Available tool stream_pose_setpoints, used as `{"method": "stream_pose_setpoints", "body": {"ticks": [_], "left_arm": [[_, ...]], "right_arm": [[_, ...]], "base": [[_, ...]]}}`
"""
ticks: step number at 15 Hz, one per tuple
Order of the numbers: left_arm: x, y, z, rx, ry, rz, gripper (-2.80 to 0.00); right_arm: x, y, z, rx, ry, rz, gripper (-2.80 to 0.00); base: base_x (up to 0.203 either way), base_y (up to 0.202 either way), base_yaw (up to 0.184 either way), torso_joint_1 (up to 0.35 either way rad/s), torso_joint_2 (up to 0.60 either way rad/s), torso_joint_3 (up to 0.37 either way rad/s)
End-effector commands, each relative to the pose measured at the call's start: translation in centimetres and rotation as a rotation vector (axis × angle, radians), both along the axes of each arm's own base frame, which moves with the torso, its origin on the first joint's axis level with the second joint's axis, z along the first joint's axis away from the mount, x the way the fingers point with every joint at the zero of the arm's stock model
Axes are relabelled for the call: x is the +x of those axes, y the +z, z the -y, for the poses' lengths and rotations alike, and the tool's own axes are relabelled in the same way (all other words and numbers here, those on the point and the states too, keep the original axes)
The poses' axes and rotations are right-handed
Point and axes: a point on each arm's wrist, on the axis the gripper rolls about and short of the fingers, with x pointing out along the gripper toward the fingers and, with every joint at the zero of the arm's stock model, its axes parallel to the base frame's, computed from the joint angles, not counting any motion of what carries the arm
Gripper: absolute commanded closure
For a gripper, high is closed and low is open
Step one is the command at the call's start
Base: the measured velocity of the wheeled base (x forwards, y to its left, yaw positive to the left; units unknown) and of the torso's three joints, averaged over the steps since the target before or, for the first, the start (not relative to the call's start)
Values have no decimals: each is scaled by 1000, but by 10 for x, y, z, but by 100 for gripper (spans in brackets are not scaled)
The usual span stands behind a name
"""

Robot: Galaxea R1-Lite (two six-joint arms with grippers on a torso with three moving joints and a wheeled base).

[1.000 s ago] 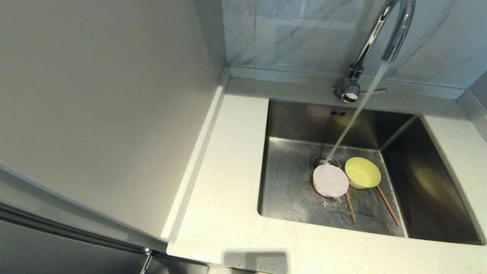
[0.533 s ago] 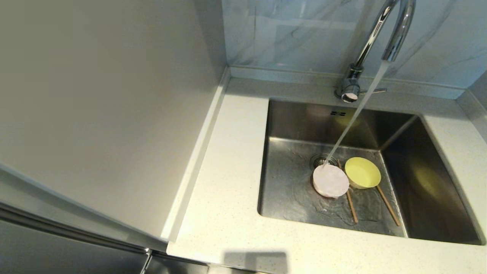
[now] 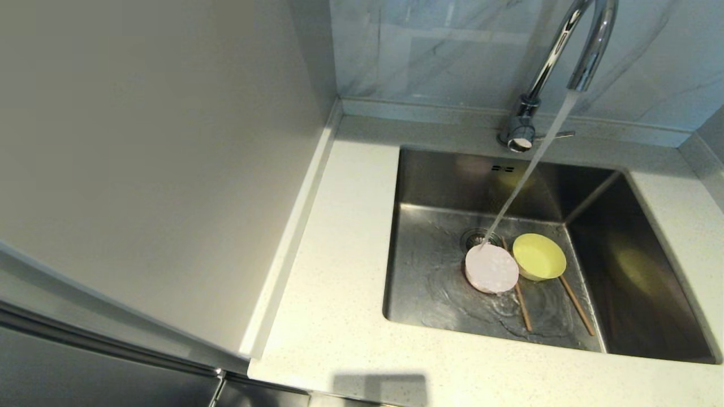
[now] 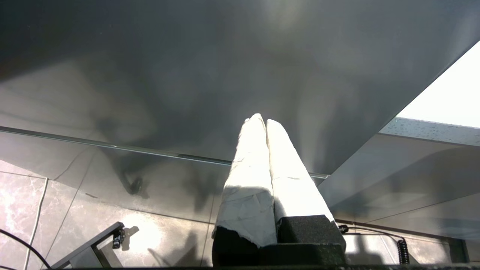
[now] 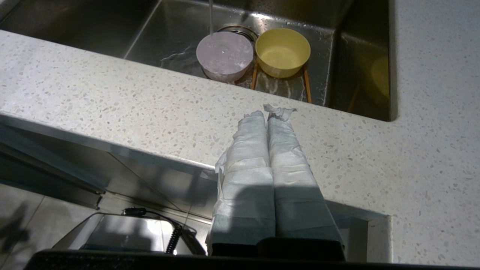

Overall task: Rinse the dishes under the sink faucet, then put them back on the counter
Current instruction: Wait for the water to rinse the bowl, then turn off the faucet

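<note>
Down in the sink (image 3: 430, 186), ahead of the right gripper (image 5: 268, 112): pink bowl (image 5: 224, 55), chopsticks (image 5: 307, 84) pointing back. Nearer than left gripper (image 4: 261, 120). Both fingers shut, holding nothing.

tall chrome gooseneck faucet (image 3: 565, 62): mirror-glossy metal
square steel sink (image 3: 441, 186): brushed, wet
off-white stone counter (image 3: 339, 282): speckled, matt
two thin brown chopsticks (image 3: 523, 308): wood

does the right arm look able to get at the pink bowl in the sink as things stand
Probably yes. The right gripper, shut and empty, sits low at the counter edge; nothing stands between it and the pink bowl, only running water.
</note>
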Motion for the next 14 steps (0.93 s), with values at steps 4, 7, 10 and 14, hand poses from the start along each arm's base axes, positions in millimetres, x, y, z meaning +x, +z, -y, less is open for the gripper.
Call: {"method": "stream_pose_setpoints", "body": {"ticks": [4,7,10,14], "left_arm": [[0,0,0,0,0,3,0],[0,0,0,0,0,3,0],[0,0,0,0,0,3,0],[0,0,0,0,0,3,0]], "right_arm": [[0,0,0,0,1,-1,0],[0,0,0,0,1,-1,0],[0,0,0,0,1,-1,0],[0,0,0,-2,1,-1,0]], "base": [[0,0,0,0,0,0],[0,0,0,0,0,0],[0,0,0,0,0,0],[0,0,0,0,0,0]]}}
